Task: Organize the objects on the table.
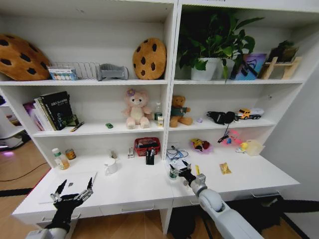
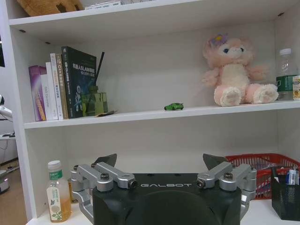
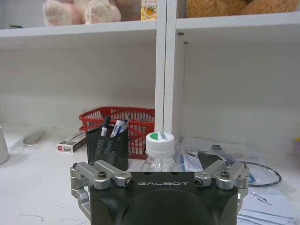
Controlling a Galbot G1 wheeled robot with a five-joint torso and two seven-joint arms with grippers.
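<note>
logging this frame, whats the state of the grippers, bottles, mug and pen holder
left gripper: open, empty, over the table's left front
right gripper: open around small bottle
small bottle: upright, capped
yellow-drink bottle: upright, capped
white mug: upright
pen holder: upright, pens inside

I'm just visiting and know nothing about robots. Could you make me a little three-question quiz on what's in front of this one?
1. True or false: the right gripper is at a clear plastic bottle with a white cap on the long white desk.
2. What sits beside the red mesh basket? A) a black mesh pen cup B) a glass vase C) a blue lamp
3. Fill in: the left gripper, fingers spread, hovers at the desk's front ____ corner.

Key: 1 true; 2 A; 3 left.
</note>
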